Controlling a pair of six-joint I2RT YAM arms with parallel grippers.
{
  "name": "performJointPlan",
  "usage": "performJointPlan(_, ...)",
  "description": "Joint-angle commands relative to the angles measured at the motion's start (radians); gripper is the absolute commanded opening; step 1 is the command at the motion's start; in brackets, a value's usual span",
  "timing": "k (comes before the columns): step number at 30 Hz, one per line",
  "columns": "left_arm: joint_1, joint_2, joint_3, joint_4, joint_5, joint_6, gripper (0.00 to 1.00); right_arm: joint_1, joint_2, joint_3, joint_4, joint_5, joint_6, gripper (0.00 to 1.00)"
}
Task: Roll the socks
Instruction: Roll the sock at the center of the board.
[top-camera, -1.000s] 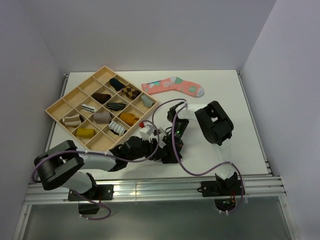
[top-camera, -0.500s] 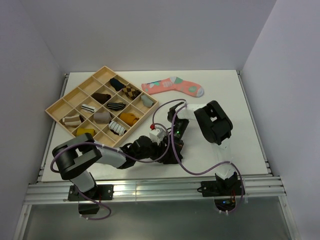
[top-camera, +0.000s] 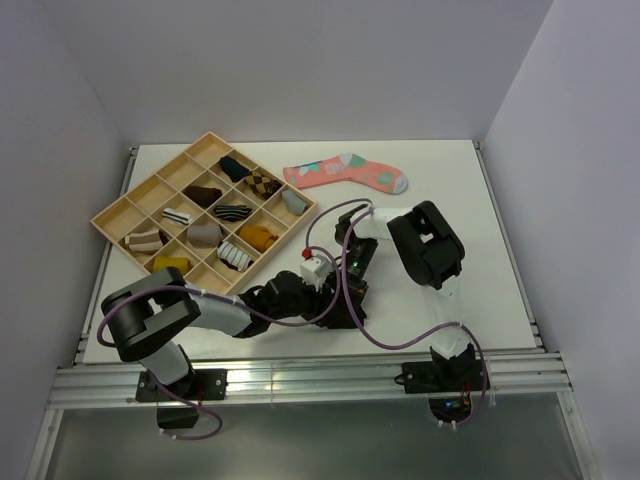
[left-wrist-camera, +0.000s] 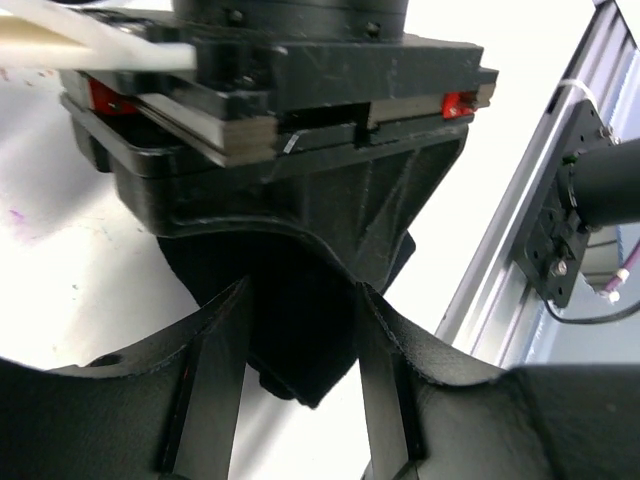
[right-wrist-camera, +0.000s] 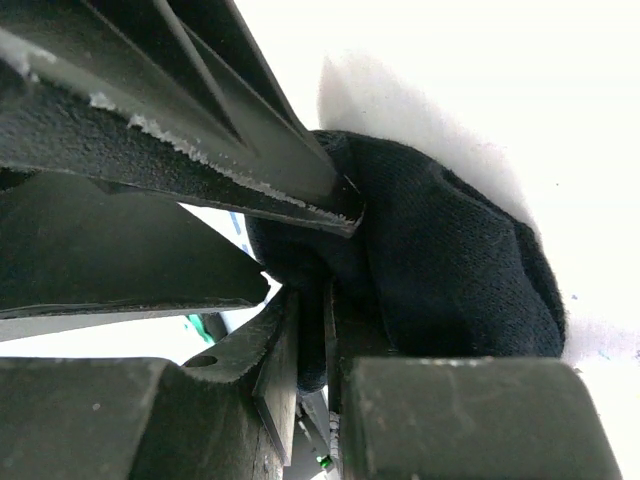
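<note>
A plain black sock (right-wrist-camera: 450, 260) lies bunched on the white table (top-camera: 440, 180) where the two grippers meet. My right gripper (right-wrist-camera: 310, 335) is shut on a thin fold of it. My left gripper (left-wrist-camera: 302, 290) faces the right one, its fingers (left-wrist-camera: 215, 350) part open and holding nothing. In the top view the left gripper (top-camera: 312, 298) and right gripper (top-camera: 340, 298) crowd together and hide the sock. No loose mustard-yellow sock shows.
A wooden compartment tray (top-camera: 113, 213) at the back left holds several small rolled sock bundles. A pink patterned sock (top-camera: 345, 172) lies flat at the back. Purple cables loop over the right arm (top-camera: 428, 245). The metal rail (top-camera: 300, 375) runs along the near edge.
The left arm's elbow swung right and toward the tray, and its wrist shifted slightly right. The right arm has not moved. The left jaws stand slightly wider.
</note>
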Motion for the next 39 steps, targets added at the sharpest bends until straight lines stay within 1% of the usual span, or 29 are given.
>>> performJointPlan(1,-0.006,-0.022,-0.006,0.063,0.047,0.022,0.5,-0.007,0.041,-0.007,0.14,0.156,-0.007,0.14)
performJointPlan(11,-0.006,0.001,0.008,0.028,0.13,0.048,0.5,-0.01,0.047,-0.001,0.146,0.163,0.016,0.14)
performJointPlan(14,-0.006,0.013,0.014,0.003,0.124,0.043,0.49,-0.011,0.044,-0.004,0.15,0.16,0.015,0.14)
performJointPlan(17,-0.006,0.035,0.028,-0.029,0.11,0.037,0.46,-0.011,0.033,-0.011,0.163,0.161,0.024,0.15)
performJointPlan(22,-0.008,0.084,0.065,-0.08,0.09,0.028,0.35,-0.011,0.017,-0.01,0.158,0.15,0.019,0.15)
performJointPlan(23,-0.008,0.098,0.069,-0.089,0.086,0.016,0.31,-0.011,0.014,-0.011,0.161,0.15,0.021,0.15)
performJointPlan(24,-0.008,0.105,0.073,-0.092,0.092,0.011,0.22,-0.011,0.01,-0.014,0.164,0.15,0.018,0.16)
performJointPlan(27,-0.008,0.134,0.096,-0.127,0.099,-0.013,0.0,-0.011,-0.031,-0.049,0.202,0.15,0.015,0.21)
performJointPlan(28,-0.008,0.141,0.1,-0.133,0.098,-0.018,0.0,-0.011,-0.069,-0.077,0.219,0.155,0.016,0.25)
performJointPlan(30,-0.006,0.167,0.106,-0.168,0.077,-0.047,0.0,-0.013,-0.132,-0.105,0.265,0.153,0.016,0.28)
performJointPlan(31,-0.006,0.176,0.105,-0.172,0.078,-0.059,0.0,-0.016,-0.15,-0.125,0.276,0.15,0.016,0.31)
performJointPlan(33,-0.006,0.193,0.1,-0.173,0.086,-0.076,0.0,-0.019,-0.187,-0.145,0.305,0.14,0.016,0.35)
performJointPlan(34,-0.006,0.197,0.096,-0.169,0.093,-0.085,0.0,-0.027,-0.224,-0.163,0.308,0.132,0.012,0.39)
performJointPlan(35,-0.006,0.199,0.096,-0.175,0.092,-0.093,0.0,-0.028,-0.244,-0.175,0.34,0.13,0.027,0.42)
performJointPlan(37,-0.006,0.196,0.093,-0.181,0.093,-0.105,0.0,-0.036,-0.296,-0.212,0.368,0.138,0.036,0.46)
performJointPlan(39,-0.006,0.193,0.093,-0.182,0.093,-0.113,0.0,-0.05,-0.347,-0.238,0.44,0.167,0.079,0.48)
